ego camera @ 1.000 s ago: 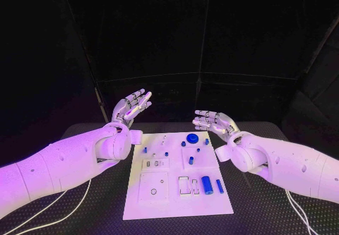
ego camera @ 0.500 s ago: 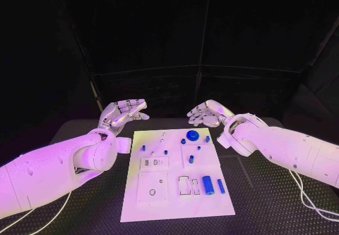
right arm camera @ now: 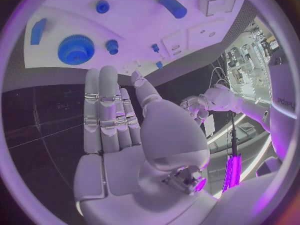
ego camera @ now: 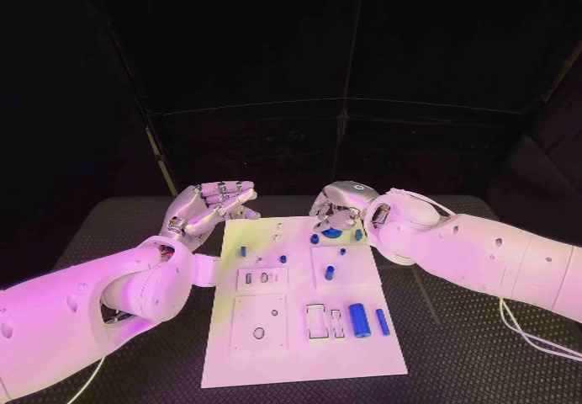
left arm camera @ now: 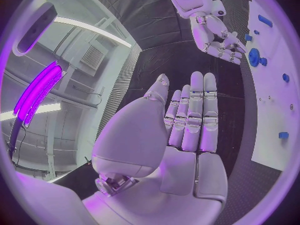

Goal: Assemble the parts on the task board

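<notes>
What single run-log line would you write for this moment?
left hand: open, beside task board | right hand: open, over large blue gear | parts: none held

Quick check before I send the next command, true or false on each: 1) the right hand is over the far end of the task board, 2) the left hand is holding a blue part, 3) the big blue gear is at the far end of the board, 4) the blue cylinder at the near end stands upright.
1) True. The right hand hangs over the far end of the task board.
2) False. The left hand is open beside the board's far left corner, its fingers straight and holding nothing.
3) True. The blue gear sits at the far end, close by the right hand.
4) False. The blue cylinder lies on its side.
</notes>
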You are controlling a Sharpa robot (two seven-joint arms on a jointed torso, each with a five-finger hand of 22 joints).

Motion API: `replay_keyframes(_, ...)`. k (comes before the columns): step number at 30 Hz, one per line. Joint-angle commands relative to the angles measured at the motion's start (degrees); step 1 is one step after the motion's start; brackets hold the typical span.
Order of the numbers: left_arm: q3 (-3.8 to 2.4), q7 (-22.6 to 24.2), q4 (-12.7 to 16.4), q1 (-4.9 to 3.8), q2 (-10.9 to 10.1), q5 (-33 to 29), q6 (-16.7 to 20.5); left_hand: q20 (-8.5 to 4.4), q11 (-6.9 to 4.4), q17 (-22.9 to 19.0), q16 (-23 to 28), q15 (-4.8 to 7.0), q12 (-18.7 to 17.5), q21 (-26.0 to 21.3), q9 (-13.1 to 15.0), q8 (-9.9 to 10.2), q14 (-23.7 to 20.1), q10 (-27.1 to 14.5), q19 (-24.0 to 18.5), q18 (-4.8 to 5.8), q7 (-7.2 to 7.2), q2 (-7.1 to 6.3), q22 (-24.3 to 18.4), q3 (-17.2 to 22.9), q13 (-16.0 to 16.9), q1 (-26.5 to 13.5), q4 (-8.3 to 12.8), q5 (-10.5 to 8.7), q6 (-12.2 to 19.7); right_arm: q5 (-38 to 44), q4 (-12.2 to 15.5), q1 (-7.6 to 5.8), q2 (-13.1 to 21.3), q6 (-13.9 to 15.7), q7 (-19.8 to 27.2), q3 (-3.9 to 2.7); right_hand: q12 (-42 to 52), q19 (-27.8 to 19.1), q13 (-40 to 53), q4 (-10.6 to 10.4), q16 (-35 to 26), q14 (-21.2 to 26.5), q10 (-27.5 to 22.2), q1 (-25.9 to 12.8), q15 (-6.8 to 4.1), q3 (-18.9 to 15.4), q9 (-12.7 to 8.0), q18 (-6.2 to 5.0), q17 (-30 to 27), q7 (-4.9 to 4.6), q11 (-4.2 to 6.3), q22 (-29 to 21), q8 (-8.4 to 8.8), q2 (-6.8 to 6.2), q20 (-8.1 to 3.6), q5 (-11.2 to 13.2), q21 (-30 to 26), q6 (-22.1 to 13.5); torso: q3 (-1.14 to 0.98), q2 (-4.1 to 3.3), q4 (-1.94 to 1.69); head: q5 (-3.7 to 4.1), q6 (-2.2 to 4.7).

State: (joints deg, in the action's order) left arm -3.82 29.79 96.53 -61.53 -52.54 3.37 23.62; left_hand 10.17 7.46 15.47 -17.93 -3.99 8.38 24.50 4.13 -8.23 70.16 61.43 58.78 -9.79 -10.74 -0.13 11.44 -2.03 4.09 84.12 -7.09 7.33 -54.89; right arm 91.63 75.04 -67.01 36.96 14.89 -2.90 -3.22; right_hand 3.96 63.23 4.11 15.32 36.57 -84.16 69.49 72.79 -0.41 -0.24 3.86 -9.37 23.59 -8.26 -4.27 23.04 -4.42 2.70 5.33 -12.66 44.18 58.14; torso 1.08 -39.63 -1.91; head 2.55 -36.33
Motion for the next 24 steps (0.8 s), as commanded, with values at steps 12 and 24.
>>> replay_keyframes(12,-0.30,-0.1,0.5,-0.06,-0.8,0.9,-2.1,-0.07,0.12,0.4,0.4,0.01,-0.7,0.2,-0.2,0.4,-0.6,0.3,-0.4,-0.55,0.03,-0.09,0.0,0.0,-0.2,0.3,0.4,-0.30,-0.3,10.4,0.1,-0.30,-1.1,-7.9,-5.9,-0.07,-0.1,2.4,1.1,-1.2,28.0,-1.7,-0.3,-0.6,-0.41,1.4,0.1,0.29,29.4,0.42,0.28,14.5,0.57,-0.62,-0.05,-0.4,14.6,-0.7,0.44,-2.82,-0.81,1.11,0.36)
replay_keyframes(24,-0.34,-0.2,0.4,-0.06,-0.8,0.9,-2.3,-0.03,0.20,0.6,0.4,-0.04,-1.0,0.2,-0.3,0.6,-0.6,0.3,-0.5,-0.55,-0.07,-0.02,0.1,0.0,-0.2,0.2,0.4,-0.29,-0.2,10.5,-0.8,-0.31,-1.9,-9.1,-5.2,-0.06,0.1,4.5,1.4,-0.9,33.4,-2.1,0.7,0.5,-0.37,4.2,0.3,1.18,35.4,0.31,0.22,21.3,0.06,0.88,0.00,-1.0,20.0,1.1,0.50,-3.35,-1.15,1.16,0.10)
